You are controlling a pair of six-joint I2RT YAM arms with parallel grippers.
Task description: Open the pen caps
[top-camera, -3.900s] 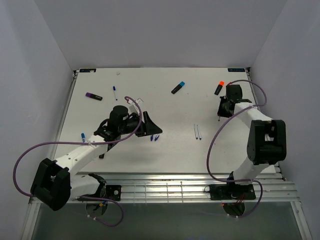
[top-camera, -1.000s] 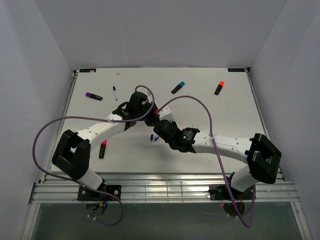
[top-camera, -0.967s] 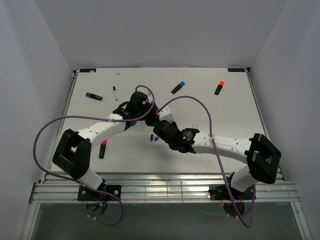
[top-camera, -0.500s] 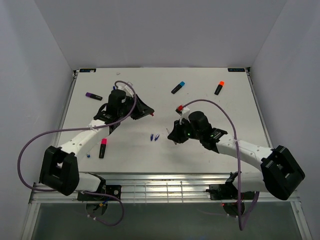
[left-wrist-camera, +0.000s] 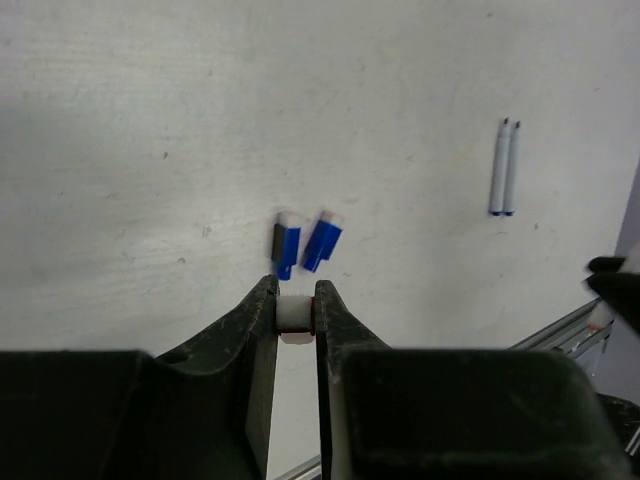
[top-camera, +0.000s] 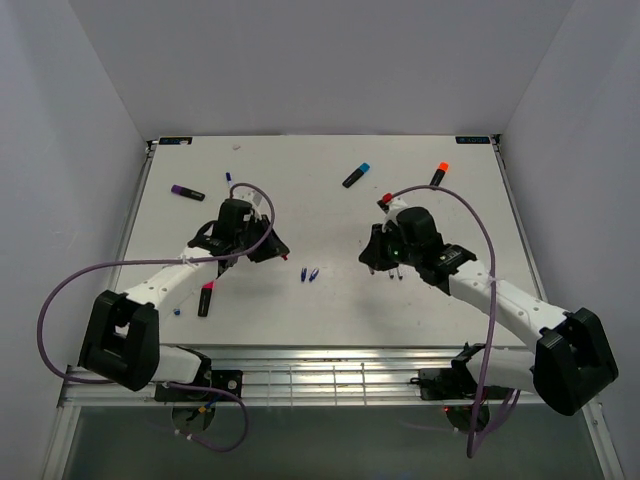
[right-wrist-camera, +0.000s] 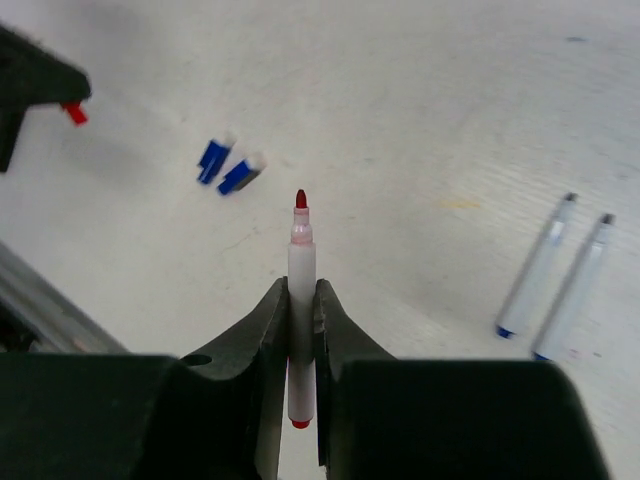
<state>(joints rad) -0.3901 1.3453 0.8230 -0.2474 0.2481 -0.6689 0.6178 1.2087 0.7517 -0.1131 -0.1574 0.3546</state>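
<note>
Matt white table point(top-camera: 330, 210), smooth blue plastic caps point(left-wrist-camera: 322, 242), matt black plastic fingers point(left-wrist-camera: 252, 325)

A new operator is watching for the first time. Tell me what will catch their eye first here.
The right gripper pinches a white pen, its red tip bared, right of centre. The left gripper, left of centre, holds the red cap. Two blue caps lie loose on the table between them.

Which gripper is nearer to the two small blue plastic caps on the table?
Left. The left gripper, holding a small red cap, is just left of the blue caps; the right gripper, holding a thin white pen, is farther right.
</note>
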